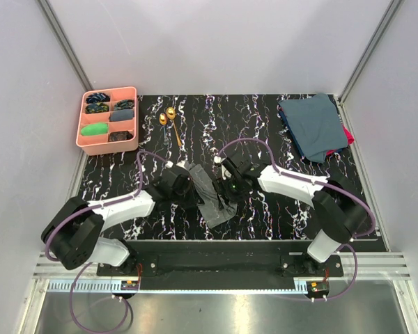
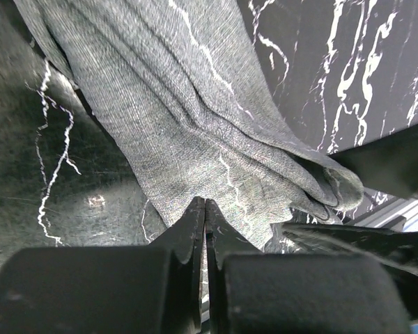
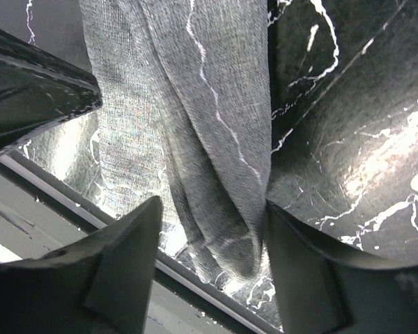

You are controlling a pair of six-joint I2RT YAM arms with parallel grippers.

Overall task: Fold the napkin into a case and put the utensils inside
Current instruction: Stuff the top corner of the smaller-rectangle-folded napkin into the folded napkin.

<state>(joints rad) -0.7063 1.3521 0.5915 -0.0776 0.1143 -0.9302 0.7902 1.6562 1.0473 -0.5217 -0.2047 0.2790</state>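
Note:
The grey napkin [image 1: 210,191] lies as a narrow, rumpled strip on the black marbled table, running diagonally toward the front edge. My left gripper [image 1: 188,184] is at the strip's left side. In the left wrist view its jaws [image 2: 205,203] are pressed together at the napkin [image 2: 195,125], with no cloth between them. My right gripper [image 1: 224,200] stands open over the strip's near end. In the right wrist view its fingertips [image 3: 212,205] straddle the bunched napkin [image 3: 195,104] without gripping it. Two gold utensils [image 1: 168,117] lie side by side at the back left, away from both grippers.
A pink compartment tray [image 1: 108,92] with small items stands at the back left. A pile of dark blue-teal cloths [image 1: 313,125] lies at the back right. The table's front edge and metal rail [image 3: 70,202] run just below the napkin's near end.

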